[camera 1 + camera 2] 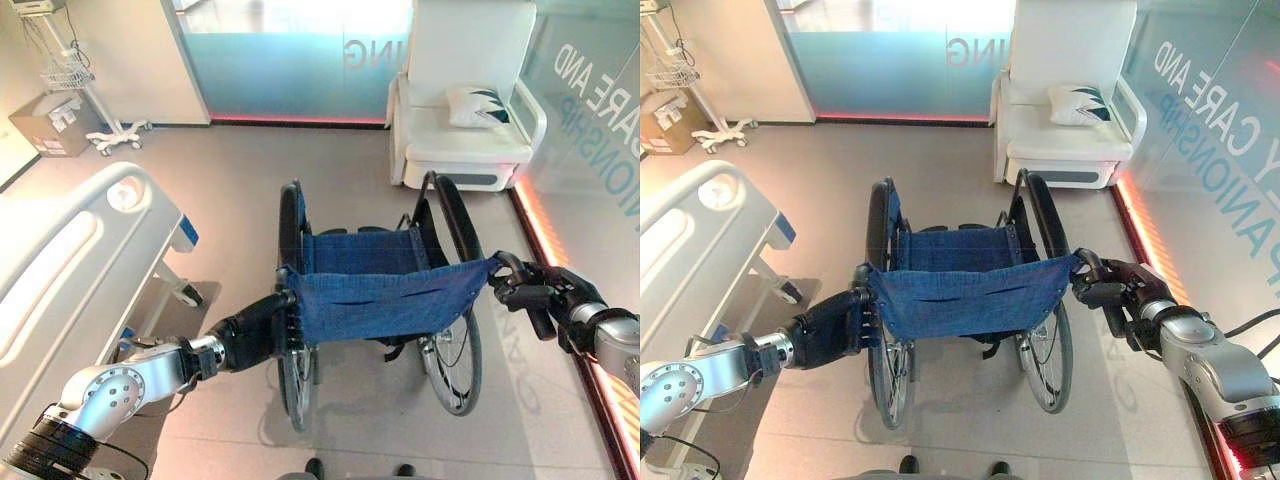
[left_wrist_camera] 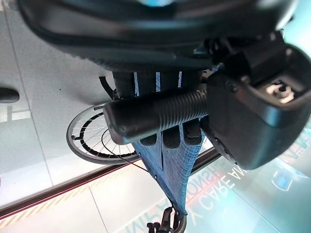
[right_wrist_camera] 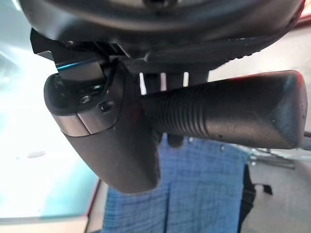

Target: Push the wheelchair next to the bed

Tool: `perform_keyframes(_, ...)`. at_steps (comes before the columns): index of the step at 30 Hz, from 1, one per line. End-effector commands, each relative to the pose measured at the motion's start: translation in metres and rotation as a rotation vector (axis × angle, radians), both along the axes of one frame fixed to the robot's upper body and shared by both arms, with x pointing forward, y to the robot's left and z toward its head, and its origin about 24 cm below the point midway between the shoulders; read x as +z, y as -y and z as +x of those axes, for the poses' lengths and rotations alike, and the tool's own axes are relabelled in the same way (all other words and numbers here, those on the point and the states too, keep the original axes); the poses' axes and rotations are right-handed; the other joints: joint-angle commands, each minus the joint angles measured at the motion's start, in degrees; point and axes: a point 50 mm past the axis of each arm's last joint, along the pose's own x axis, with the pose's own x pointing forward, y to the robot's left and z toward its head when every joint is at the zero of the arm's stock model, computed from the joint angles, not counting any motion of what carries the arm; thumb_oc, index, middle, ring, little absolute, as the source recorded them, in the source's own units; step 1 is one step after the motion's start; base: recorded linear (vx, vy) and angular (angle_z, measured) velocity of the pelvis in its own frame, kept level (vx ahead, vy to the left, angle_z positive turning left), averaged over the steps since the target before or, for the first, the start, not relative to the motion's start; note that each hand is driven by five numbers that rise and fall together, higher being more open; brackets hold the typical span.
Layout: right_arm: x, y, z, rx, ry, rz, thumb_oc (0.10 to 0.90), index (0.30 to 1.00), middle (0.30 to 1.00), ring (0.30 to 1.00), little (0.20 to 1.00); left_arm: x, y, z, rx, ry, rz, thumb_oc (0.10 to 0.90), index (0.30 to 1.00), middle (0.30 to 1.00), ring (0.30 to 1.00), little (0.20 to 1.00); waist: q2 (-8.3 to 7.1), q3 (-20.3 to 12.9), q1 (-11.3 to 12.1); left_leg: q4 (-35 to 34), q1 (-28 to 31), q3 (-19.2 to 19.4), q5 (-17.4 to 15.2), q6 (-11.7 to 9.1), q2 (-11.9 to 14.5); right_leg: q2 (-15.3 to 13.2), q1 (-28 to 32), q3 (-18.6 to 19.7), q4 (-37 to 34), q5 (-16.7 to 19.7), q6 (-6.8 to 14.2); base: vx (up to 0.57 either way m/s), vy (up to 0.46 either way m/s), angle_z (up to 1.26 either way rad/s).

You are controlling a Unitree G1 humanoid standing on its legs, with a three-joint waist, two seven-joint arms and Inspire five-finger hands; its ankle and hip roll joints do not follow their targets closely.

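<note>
Both hands grasp the wheelchair (image 1: 380, 290) push handles: left hand (image 1: 255, 335) curled round the left grip, right hand (image 1: 545, 295) round the right. It stands just beside the bed (image 1: 70, 270).

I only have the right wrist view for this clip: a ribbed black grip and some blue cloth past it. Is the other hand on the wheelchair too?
Observer: Yes. In the left wrist view the left hand has its fingers and thumb curled round the left push handle.
Reviewer: And where is the bed from here?
Observer: On the robot's left; the bed has its white rail near the wheelchair, with a gap of floor between them.
Reviewer: Anything ahead of the chair?
Observer: A white armchair with a patterned cushion stands past the front of the wheelchair, by the glass wall.
</note>
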Motion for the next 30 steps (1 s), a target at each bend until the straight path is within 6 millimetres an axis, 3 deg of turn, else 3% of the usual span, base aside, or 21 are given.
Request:
perform_keyframes(1, 0.036, -0.024, 0.012, 0.209, 0.113, -0.023, 0.4, 0.3, 0.3, 0.3, 0.3, 0.081, 0.008, 0.043, 0.03, 0.46, -0.192, 0.4, 0.3, 0.3, 0.3, 0.3, 0.56, -3.14, -2.61, 0.21, 1.53, 3.24, -2.85, -1.69, -0.04, 1.68, 0.54, 0.46, 1.18, -2.55, 0.97, 0.0, 0.0, 0.0)
perform_keyframes(14, 0.037, -0.029, 0.012, 0.25, 0.11, -0.027, 0.4, 0.3, 0.3, 0.3, 0.3, 0.083, 0.005, 0.041, 0.094, 0.47, -0.203, 0.4, 0.3, 0.3, 0.3, 0.3, 0.2, -2.18, -2.32, 2.49, 1.22, 3.1, -2.89, -1.94, 0.63, 2.42, -0.06, -0.27, 4.11, -4.1, 0.06, 0.0, -0.042, 0.0)
perform_keyframes(17, 0.042, -0.031, 0.014, 0.279, 0.115, -0.034, 0.4, 0.3, 0.3, 0.3, 0.3, 0.085, 0.001, 0.042, 0.138, 0.479, -0.203, 0.4, 0.3, 0.3, 0.3, 0.3, -0.5, -1.73, -1.88, 7.7, -0.39, 2.15, -3.98, -2.49, 1.38, 2.76, -1.02, -0.69, 7.21, -5.46, -0.94, 0.02, -0.149, -0.01)
perform_keyframes(19, 0.052, -0.032, 0.018, 0.308, 0.13, -0.046, 0.4, 0.3, 0.3, 0.3, 0.3, 0.091, -0.004, 0.043, 0.178, 0.501, -0.206, 0.4, 0.3, 0.3, 0.3, 0.3, -1.7, -0.44, -1.44, 16.6, -3.35, 1.91, -5.15, -3.09, 2.82, 2.61, -2.29, -0.96, 10.47, -6.08, -2.35, 0.02, -0.185, 0.0)
perform_keyframes(20, 0.053, -0.032, 0.019, 0.312, 0.131, -0.047, 0.4, 0.3, 0.3, 0.3, 0.3, 0.091, -0.005, 0.043, 0.182, 0.503, -0.205, 0.4, 0.3, 0.3, 0.3, 0.3, -1.79, -0.28, -1.42, 17.62, -3.75, 1.85, -5.09, -3.15, 3.05, 2.65, -2.45, -0.98, 10.77, -6.13, -2.53, 0.02, -0.191, -0.04)
perform_keyframes(22, 0.056, -0.033, 0.023, 0.331, 0.139, -0.061, 0.4, 0.3, 0.3, 0.3, 0.3, 0.095, -0.009, 0.044, 0.206, 0.522, -0.214, 0.4, 0.3, 0.3, 0.3, 0.3, -2.78, 1.26, -0.6, 27.19, -7.95, 0.82, -1.45, -3.6, 4.62, 3.34, -2.83, -0.44, 12.39, -6.41, -4.13, 0.04, -0.215, -0.12)
perform_keyframes(23, 0.058, -0.033, 0.025, 0.344, 0.144, -0.07, 0.4, 0.3, 0.3, 0.3, 0.3, 0.096, -0.013, 0.043, 0.219, 0.528, -0.216, 0.4, 0.3, 0.3, 0.3, 0.3, -3.35, 2.26, -0.02, 36.6, -12.47, -0.86, 0.97, -3.63, 4.46, 4.11, -2.97, 0.2, 13.29, -6.49, -5.37, 0.04, -0.211, -0.18)
perform_keyframes(24, 0.058, -0.034, 0.025, 0.347, 0.144, -0.073, 0.4, 0.3, 0.3, 0.3, 0.3, 0.096, -0.014, 0.043, 0.224, 0.529, -0.216, 0.4, 0.3, 0.3, 0.3, 0.3, -3.36, 2.43, 0.07, 38.35, -13.5, -1.28, 1.46, -3.66, 4.37, 4.36, -3.0, 0.32, 13.47, -6.51, -5.61, 0.07, -0.233, -0.21)
perform_keyframes(25, 0.059, -0.034, 0.026, 0.361, 0.15, -0.083, 0.4, 0.3, 0.3, 0.3, 0.3, 0.097, -0.018, 0.041, 0.242, 0.529, -0.222, 0.4, 0.3, 0.3, 0.3, 0.3, -3.63, 3.51, 0.63, 46.16, -17.77, -1.87, 3.38, -3.39, 3.54, 5.46, -2.71, 1.26, 14.31, -6.73, -6.69, 0.05, -0.134, -0.16)
perform_keyframes(28, 0.061, -0.035, 0.027, 0.386, 0.158, -0.106, 0.4, 0.3, 0.3, 0.3, 0.3, 0.096, -0.024, 0.039, 0.272, 0.515, -0.227, 0.4, 0.3, 0.3, 0.3, 0.3, -3.64, 4.69, 1.33, 49.09, -21.18, -0.35, 3.99, -2.52, 2.56, 6.92, -1.45, 2.73, 14.98, -7.68, -7.47, 0.17, -0.102, 0.02)
perform_keyframes(29, 0.063, -0.04, 0.03, 0.408, 0.164, -0.111, 0.4, 0.3, 0.3, 0.3, 0.3, 0.094, -0.029, 0.038, 0.291, 0.503, -0.225, 0.4, 0.3, 0.3, 0.3, 0.3, -2.96, 5.14, 2.37, 43.89, -22.5, 0.5, 5.64, -2.72, 0.89, 8.32, -0.27, 3.7, 15.27, -8.47, -7.2, 0.23, -0.013, -0.04)
perform_keyframes(30, 0.063, -0.04, 0.031, 0.411, 0.165, -0.111, 0.4, 0.3, 0.3, 0.3, 0.3, 0.094, -0.029, 0.038, 0.293, 0.502, -0.225, 0.4, 0.3, 0.3, 0.3, 0.3, -3.02, 5.28, 2.45, 43.35, -22.28, 0.67, 5.83, -2.76, 0.73, 8.28, -0.07, 3.83, 15.31, -8.56, -7.16, 0.26, 0.026, 0.15)
